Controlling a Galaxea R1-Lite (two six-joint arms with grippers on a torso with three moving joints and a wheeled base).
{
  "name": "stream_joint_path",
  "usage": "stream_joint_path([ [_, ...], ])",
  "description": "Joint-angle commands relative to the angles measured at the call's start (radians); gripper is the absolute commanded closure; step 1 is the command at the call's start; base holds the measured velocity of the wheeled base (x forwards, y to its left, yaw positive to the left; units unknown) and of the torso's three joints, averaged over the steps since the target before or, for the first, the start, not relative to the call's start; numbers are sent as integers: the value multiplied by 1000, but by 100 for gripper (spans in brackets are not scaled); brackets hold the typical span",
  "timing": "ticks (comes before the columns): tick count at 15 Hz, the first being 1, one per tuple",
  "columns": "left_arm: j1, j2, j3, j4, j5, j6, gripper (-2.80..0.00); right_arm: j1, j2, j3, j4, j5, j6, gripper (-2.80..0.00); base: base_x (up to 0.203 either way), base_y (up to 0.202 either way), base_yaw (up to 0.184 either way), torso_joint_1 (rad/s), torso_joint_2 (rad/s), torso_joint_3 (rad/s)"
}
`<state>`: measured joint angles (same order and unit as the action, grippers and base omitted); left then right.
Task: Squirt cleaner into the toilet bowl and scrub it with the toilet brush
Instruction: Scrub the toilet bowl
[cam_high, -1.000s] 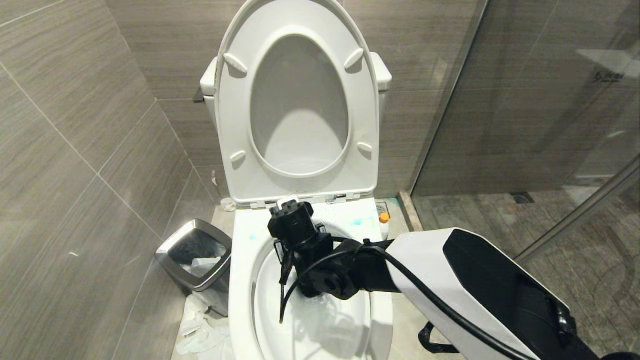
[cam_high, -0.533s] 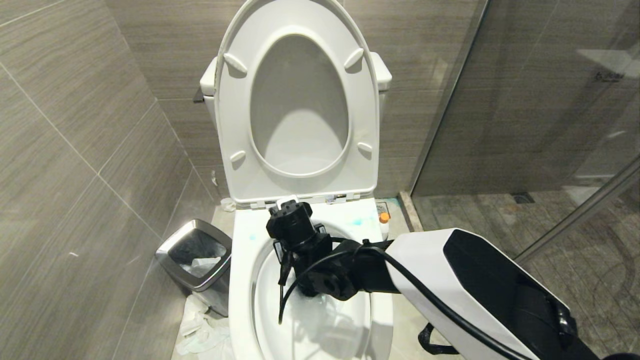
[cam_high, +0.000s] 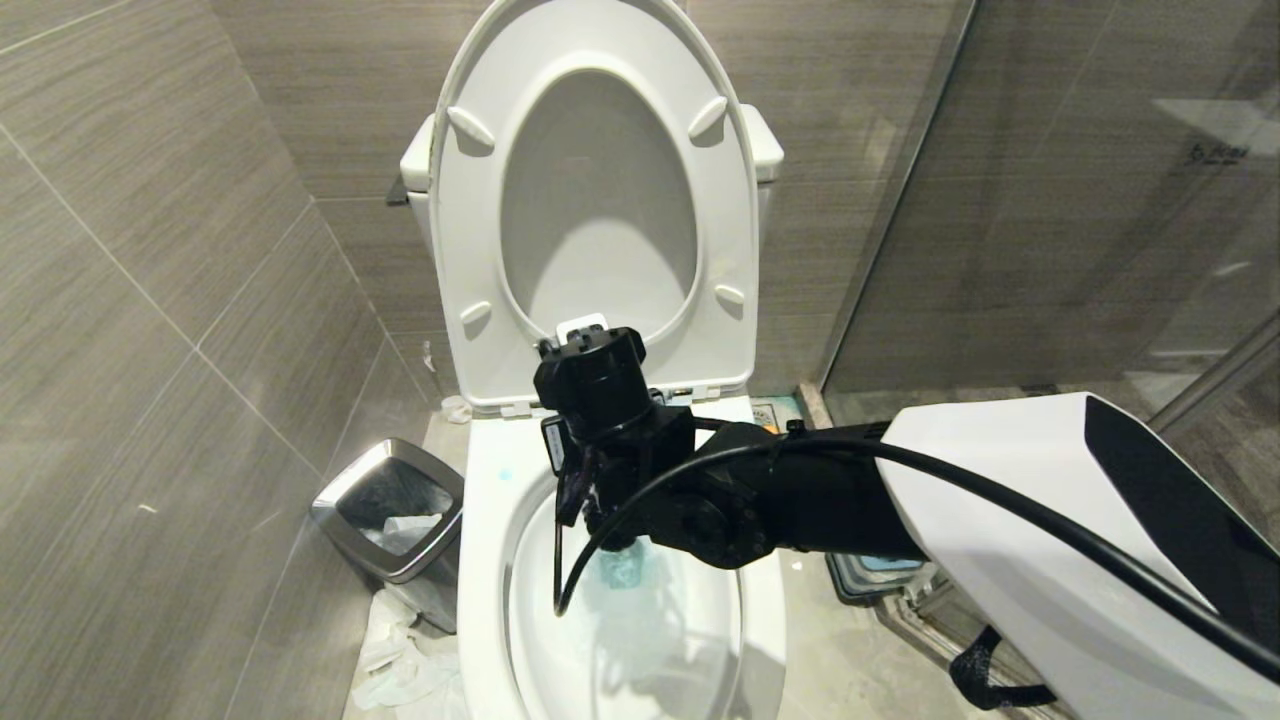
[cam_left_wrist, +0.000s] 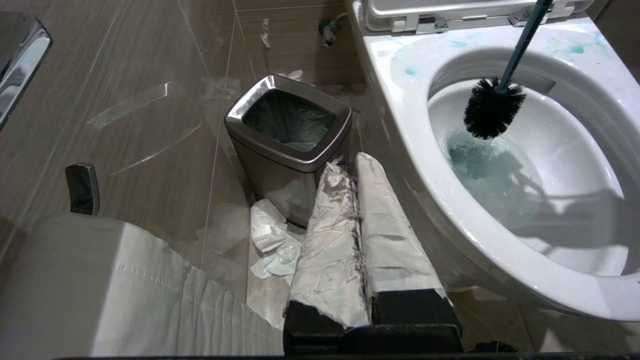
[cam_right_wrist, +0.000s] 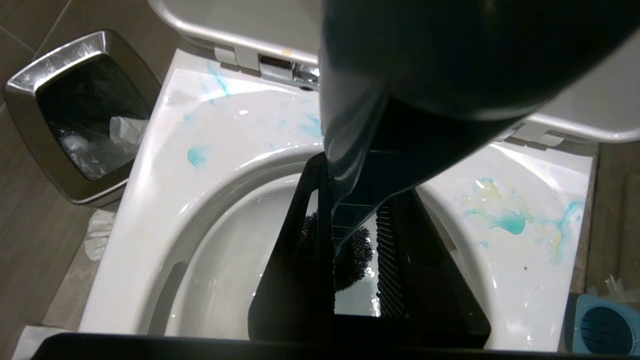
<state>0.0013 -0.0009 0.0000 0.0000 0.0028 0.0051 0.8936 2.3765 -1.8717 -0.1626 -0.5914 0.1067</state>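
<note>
Scrub step: right tool (cam_right_wrist: 350, 260) clamped on brush (cam_left_wrist: 492, 107), head hanging inside bowl (cam_left_wrist: 410, 130), above blue water.
Next: lower head, sweep bowl walls. Left tool (cam_left_wrist: 367, 215) closed, parked near bin (cam_left_wrist: 287, 127).

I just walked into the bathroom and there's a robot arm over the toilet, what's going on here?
The right gripper holds the toilet brush by its handle, with the dark head hanging inside the toilet bowl just above the blue-tinted water. Cleaner shows as blue smears on the rim. The seat and lid are up. The left gripper sits shut and parked low beside the bowl, near the bin.
</note>
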Motion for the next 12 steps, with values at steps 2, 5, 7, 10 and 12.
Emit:
stream_joint_path([
  [2, 0, 1, 0, 2, 0, -2, 0, -3, 7, -10, -5, -4, 1, 0, 0, 0, 0, 0, 0, 0],
  [5, 0, 1, 0, 2, 0, -2, 0, -3, 50, -42, -9, -4, 4, 0, 0, 0, 0, 0, 0, 0],
  [7, 2, 1, 0, 2, 0, -2, 0, -2, 78, -87, -19, -6, 5, 0, 0, 0, 0, 0, 0, 0],
  [10, 1, 1, 0, 2, 0, -2, 0, 3, 105, -101, -63, -17, 1, 0, 0, 0, 0, 0, 0, 0],
  [12, 2, 1, 0, 2, 0, -2, 0, 7, 112, -101, -83, -25, 1, 0, 0, 0, 0, 0, 0, 0],
])
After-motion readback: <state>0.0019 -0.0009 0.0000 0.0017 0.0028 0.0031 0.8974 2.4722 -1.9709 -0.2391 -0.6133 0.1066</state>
